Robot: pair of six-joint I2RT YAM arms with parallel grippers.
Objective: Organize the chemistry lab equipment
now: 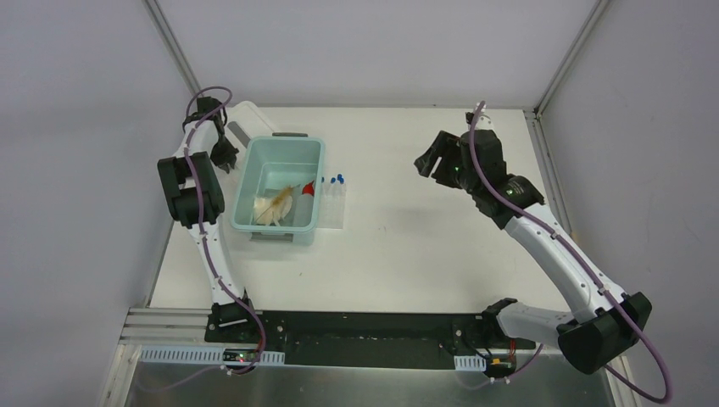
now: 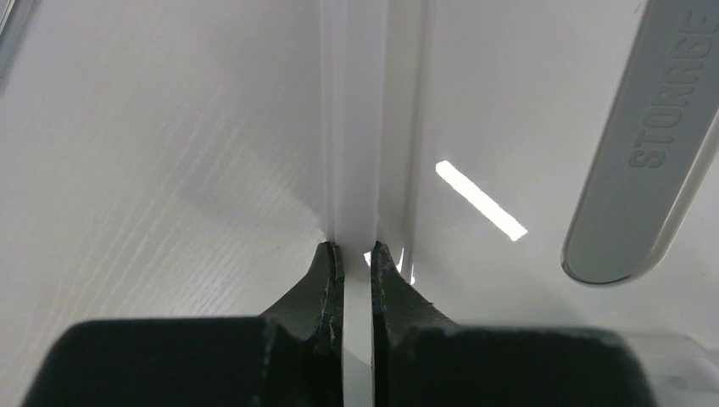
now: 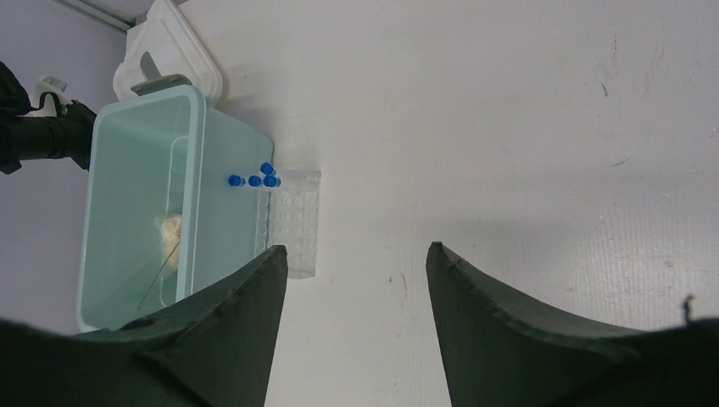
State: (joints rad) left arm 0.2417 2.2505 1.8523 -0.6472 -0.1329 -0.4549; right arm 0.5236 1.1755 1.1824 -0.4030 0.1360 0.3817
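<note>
Fingers [image 2: 326, 284] of the left gripper [image 2: 354, 250] are clamped on the thin raised edge of the white lid [image 2: 356, 127]. Both tips touch it, with no gap visible. A grey latch [image 2: 644, 144] lies just right of the grip. From overhead, the lid sits at the far left corner of the pale teal bin [image 1: 284, 142].

Bin contents: bottle [image 1: 307, 188] with red spout, plus a thin wire-handled brush and a pale, soft bagged item. The clear rack [image 1: 332, 205] stands outside, just beside the bin's right wall, with blue-capped tubes [image 1: 337, 180] at its far end.

The right gripper [image 1: 428, 161] hangs over the bare table [image 1: 424, 254], well right of the rack, jaws apart and holding nothing.

Judgement: the step in hand is taking up the lid by its rim, probably to carry it over the bin.

- The pinch is on a narrow edge, so the lid may pivot. Raise it slowly and keep the grip firm.
- Clear the bin's rim before moving across.
- The rack and tubes are not yet in the bin, so seating the lid now would shut them out. Check the order first.
- Risk: a swinging lid corner could knock the rack.
</note>
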